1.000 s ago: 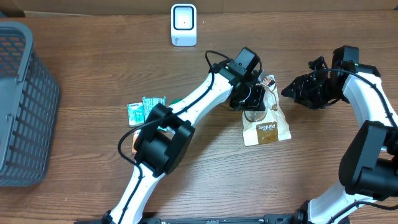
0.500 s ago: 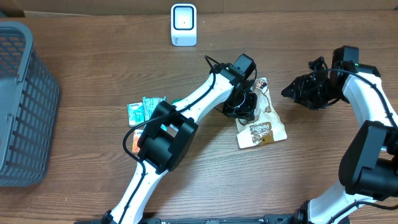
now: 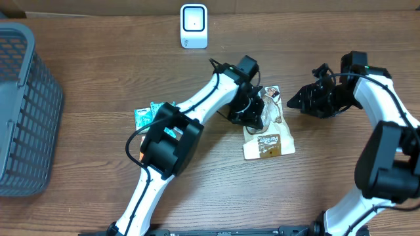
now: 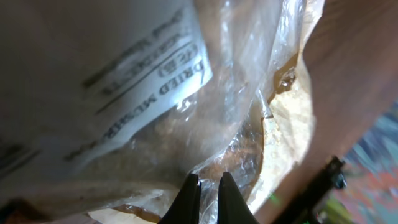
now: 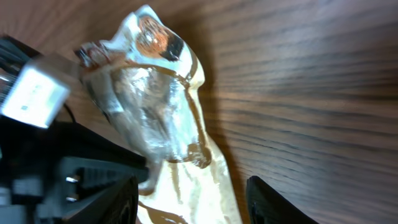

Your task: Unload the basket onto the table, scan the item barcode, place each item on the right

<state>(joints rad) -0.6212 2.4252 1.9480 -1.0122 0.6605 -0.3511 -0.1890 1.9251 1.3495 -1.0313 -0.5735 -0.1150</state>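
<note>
The item is a clear-and-tan snack pouch with a white label, lying just right of the table's middle. My left gripper is over the pouch's upper part. In the left wrist view its fingertips are pinched shut on a fold of the pouch's clear film. My right gripper hovers just right of the pouch's top end, open. In the right wrist view the pouch lies between and ahead of its spread fingers, not touching them. The white barcode scanner stands at the far edge.
A grey mesh basket fills the left side. Two small green packets lie left of the left arm, partly under it. The left arm's black body sits close to the pouch in the right wrist view.
The left gripper has pulled the pouch leftward and a little toward the front. The right gripper has followed it to the left and opened slightly.
</note>
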